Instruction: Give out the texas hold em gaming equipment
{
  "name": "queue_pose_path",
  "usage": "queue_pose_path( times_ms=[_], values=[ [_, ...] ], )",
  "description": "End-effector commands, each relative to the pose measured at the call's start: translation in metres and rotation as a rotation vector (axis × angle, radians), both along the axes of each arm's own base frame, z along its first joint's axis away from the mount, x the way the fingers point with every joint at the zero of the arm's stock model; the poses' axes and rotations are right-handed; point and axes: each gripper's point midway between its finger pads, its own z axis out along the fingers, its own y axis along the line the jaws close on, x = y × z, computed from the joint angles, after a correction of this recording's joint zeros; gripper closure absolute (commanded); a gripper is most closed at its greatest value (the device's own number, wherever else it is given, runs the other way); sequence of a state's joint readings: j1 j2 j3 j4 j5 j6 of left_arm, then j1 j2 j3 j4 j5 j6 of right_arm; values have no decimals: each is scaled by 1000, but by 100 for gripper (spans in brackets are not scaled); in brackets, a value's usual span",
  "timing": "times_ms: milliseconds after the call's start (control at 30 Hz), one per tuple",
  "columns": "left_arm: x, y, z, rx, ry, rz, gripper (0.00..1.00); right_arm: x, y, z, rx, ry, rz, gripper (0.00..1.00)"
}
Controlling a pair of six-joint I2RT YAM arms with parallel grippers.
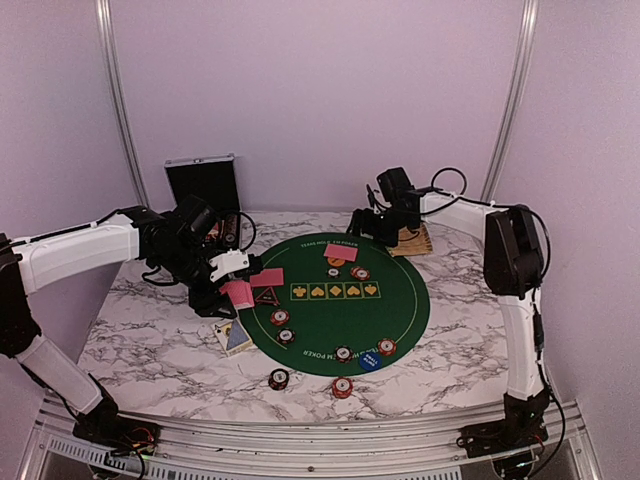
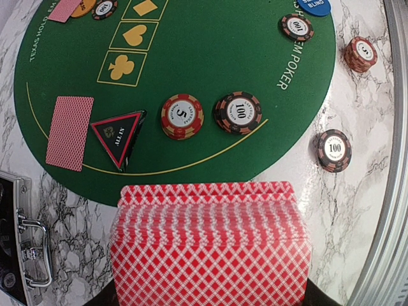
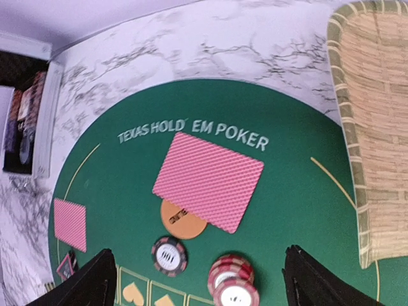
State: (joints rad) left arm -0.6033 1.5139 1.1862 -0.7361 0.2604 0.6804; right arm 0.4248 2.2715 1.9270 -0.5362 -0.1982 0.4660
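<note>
My left gripper (image 1: 226, 283) is shut on a deck of red-backed playing cards (image 2: 210, 248) at the left edge of the green mat (image 1: 400, 300); the deck hides its fingers. On the mat beyond it lie a single card (image 2: 69, 132), a black triangular marker (image 2: 119, 135) and two chips (image 2: 182, 116) (image 2: 238, 112). My right gripper (image 3: 201, 287) stands open above the mat's far edge, nothing between its fingers. Below it a card (image 3: 208, 181) partly covers an orange button disc (image 3: 182, 223), with a dark chip (image 3: 169, 255) and a red chip stack (image 3: 231, 280) close by. A blue disc (image 1: 370, 361) sits at the near rim.
The silver case (image 1: 203, 185) stands open at the back left. A tan woven tray (image 3: 376, 127) sits at the back right beside the mat. More chips (image 1: 279, 379) (image 1: 342, 386) lie on the marble near the front, and a flat card pack (image 1: 233, 336) lies left of the mat.
</note>
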Motion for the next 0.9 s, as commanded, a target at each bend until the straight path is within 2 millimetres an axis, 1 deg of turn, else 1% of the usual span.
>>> queue_pose_path(
  times_ms=[0, 33, 100, 133, 300, 333, 533, 633, 733, 867],
  values=[
    [-5, 1, 11, -13, -10, -13, 89, -23, 29, 60, 80, -125, 69, 4],
    [-5, 1, 12, -13, -11, -14, 89, -31, 34, 63, 97, -128, 83, 1],
    [-5, 1, 12, -14, -10, -14, 89, -49, 45, 68, 131, -127, 114, 1],
    [-5, 1, 12, -13, -12, -15, 89, -60, 51, 74, 151, -131, 133, 1],
    [-4, 1, 13, -15, -18, -13, 91, -106, 75, 74, 261, -89, 200, 1],
    [-4, 1, 13, -14, -16, -13, 91, -115, 77, 70, 272, -73, 209, 1],
    [-3, 1, 14, -14, -18, -12, 92, -159, 105, 73, 393, -31, 278, 1],
    [-3, 1, 13, -12, -18, -11, 93, -181, 124, 76, 450, -5, 339, 1],
    [-2, 1, 13, -11, -20, -11, 93, -202, 150, 83, 508, -3, 406, 1],
    [-2, 0, 14, -14, -19, -12, 94, -231, 182, 79, 565, 43, 465, 1]
  ],
)
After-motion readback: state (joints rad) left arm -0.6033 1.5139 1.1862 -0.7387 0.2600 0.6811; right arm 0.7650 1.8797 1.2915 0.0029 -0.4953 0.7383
